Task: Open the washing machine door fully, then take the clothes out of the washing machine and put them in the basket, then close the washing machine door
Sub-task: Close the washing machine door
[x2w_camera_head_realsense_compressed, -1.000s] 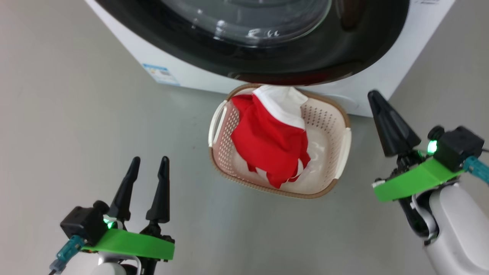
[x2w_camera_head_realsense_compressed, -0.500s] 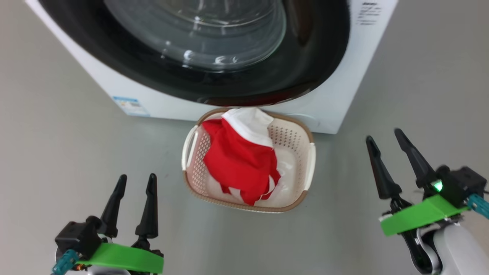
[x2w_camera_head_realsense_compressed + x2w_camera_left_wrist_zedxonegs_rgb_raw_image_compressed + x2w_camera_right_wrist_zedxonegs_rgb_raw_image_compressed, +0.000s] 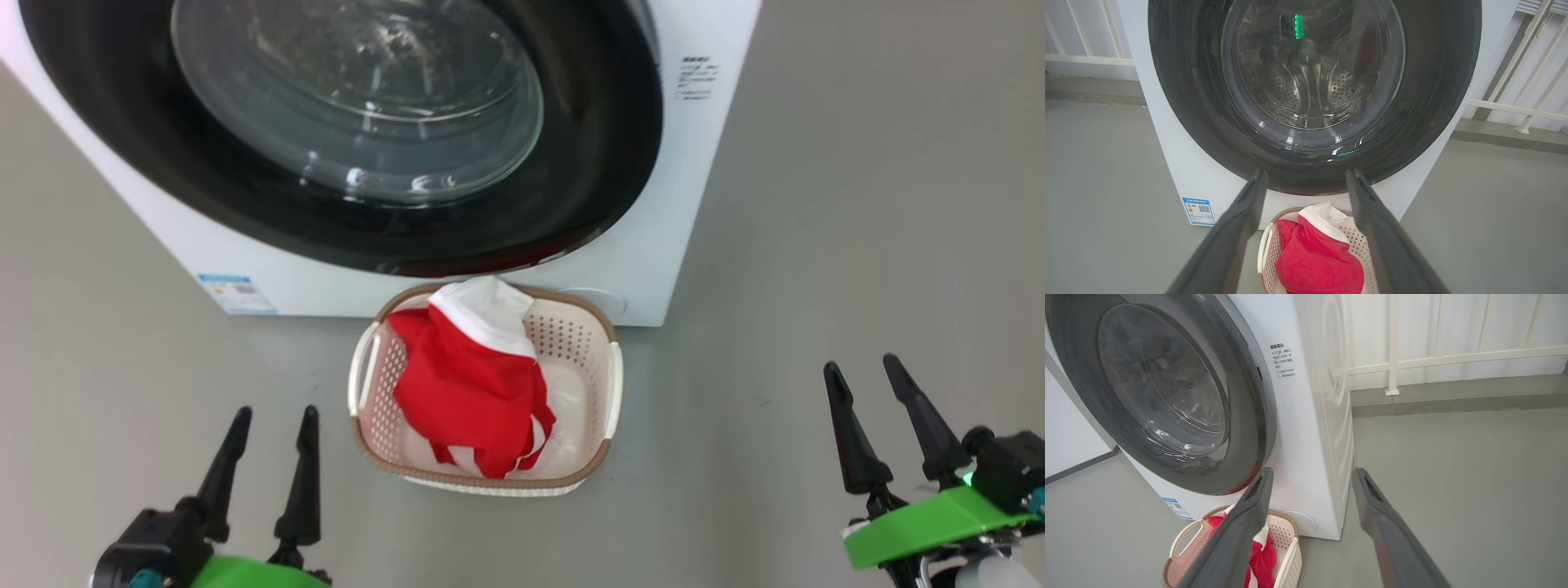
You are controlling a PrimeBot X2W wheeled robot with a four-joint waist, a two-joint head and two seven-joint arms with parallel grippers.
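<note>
As both arms are hanging low w/ nothing held, the white washing machine (image 3: 694,204) is filling the upper head view, its washing machine door (image 3: 571,188) lying shut. It's prob. heavy & rigid w/ slick glass, so best pushed at the black rim. The basket (image 3: 608,392) is sitting just in front, carrying the clothes (image 3: 465,392): soft, light, limp; pinch a bunched fold. Both the left gripper (image 3: 276,412) & right gripper (image 3: 860,364) are standing w/ fingers apart.

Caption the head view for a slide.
Closed washing machine door, clothes in the basket before the washing machine, left gripper and right gripper open, empty.
</note>
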